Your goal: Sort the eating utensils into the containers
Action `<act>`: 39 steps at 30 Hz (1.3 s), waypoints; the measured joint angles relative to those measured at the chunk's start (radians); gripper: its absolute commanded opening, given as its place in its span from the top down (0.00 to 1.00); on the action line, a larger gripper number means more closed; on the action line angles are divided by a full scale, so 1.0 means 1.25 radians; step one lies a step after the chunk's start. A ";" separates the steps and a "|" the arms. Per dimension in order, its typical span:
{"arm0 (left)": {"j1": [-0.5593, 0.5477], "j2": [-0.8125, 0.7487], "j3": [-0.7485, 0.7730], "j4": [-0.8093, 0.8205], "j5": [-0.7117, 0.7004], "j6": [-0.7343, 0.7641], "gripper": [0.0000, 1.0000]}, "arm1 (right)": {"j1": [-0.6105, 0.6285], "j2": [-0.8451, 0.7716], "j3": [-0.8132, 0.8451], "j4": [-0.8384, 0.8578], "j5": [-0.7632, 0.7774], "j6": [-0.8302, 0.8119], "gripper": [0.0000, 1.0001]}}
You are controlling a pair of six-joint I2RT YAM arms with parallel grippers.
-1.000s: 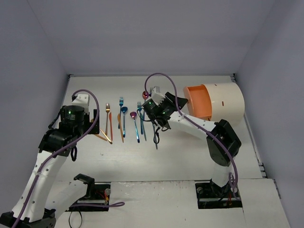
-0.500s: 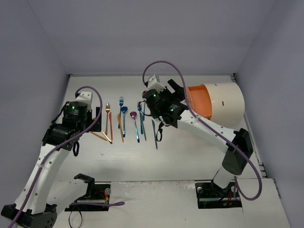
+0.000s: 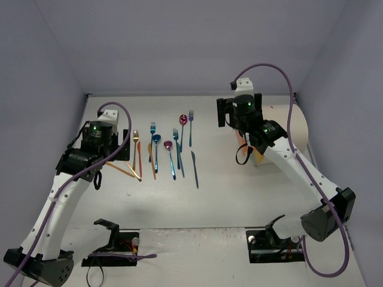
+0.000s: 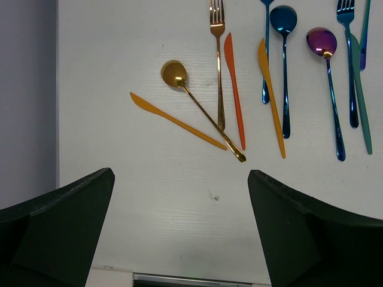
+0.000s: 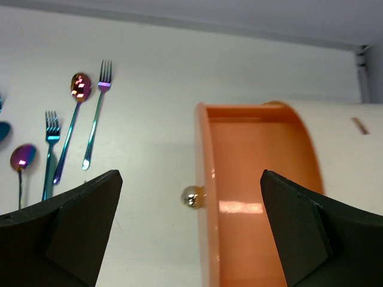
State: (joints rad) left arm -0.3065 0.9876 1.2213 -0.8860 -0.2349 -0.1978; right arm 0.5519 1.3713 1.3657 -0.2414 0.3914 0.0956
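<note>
The eating utensils lie in a row on the white table: a gold spoon, gold fork, orange knives, blue spoon and purple spoon. A magenta spoon and purple fork lie further back. One of the containers, an orange drawer with a gold knob, stands pulled out of the white cabinet. No utensil shows in the part of it I see. My right gripper hangs open above the knob and drawer front, holding nothing. My left gripper is open and empty, just near of the gold spoon.
A blue knife lies apart at the right end of the row. Walls close in the table at the back and both sides. The right arm covers most of the drawer in the top view.
My right gripper has risen and turned at the front of the open drawer, and its jaws have opened wide. My left gripper has shifted slightly toward the back.
</note>
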 measured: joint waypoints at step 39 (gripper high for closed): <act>0.000 0.047 0.016 0.000 0.042 -0.031 0.07 | -0.075 0.080 0.000 -0.020 -0.328 0.142 0.05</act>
State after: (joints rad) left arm -0.3065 1.0470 1.2419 -0.8860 -0.1825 -0.2367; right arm 0.4587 1.4712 1.3662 -0.2665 -0.0185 0.2729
